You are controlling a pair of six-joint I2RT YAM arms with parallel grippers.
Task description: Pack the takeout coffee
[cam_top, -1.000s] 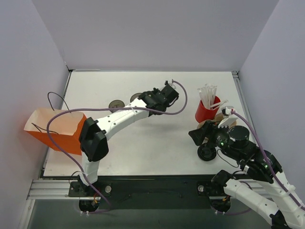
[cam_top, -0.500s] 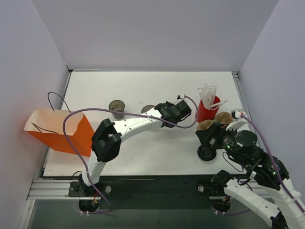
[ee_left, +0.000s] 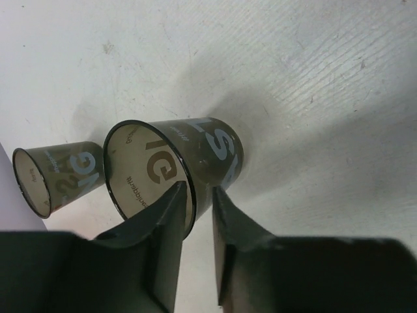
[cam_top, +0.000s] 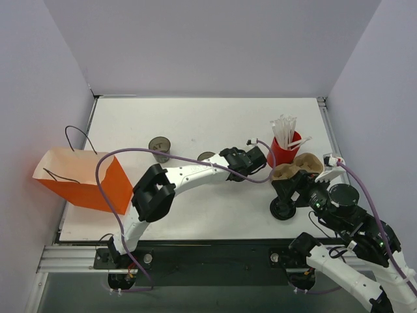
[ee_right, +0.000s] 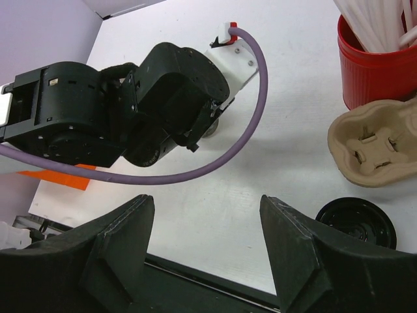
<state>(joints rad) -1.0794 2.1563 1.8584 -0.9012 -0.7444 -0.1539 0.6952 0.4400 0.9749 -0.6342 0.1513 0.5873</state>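
Observation:
No lidded takeout coffee shows in any view. A lidless dark see-through cup stands on the table, partly hidden in the top view by the left arm. My left gripper straddles its rim, one finger inside and one outside, jaws slightly apart with table showing between them. In the top view the left gripper sits mid-table. A flat black lid lies at the front right. My right gripper hovers open and empty over the table near that lid.
A second lidless cup stands to the left, also seen beside the first cup. A brown cup carrier and a red cup of straws are at the right. An orange paper bag stands at the left edge.
The left arm carried the cup rightward and nearer, setting it at mid-table, and its jaws have parted a little. The right arm drew back slightly toward the right.

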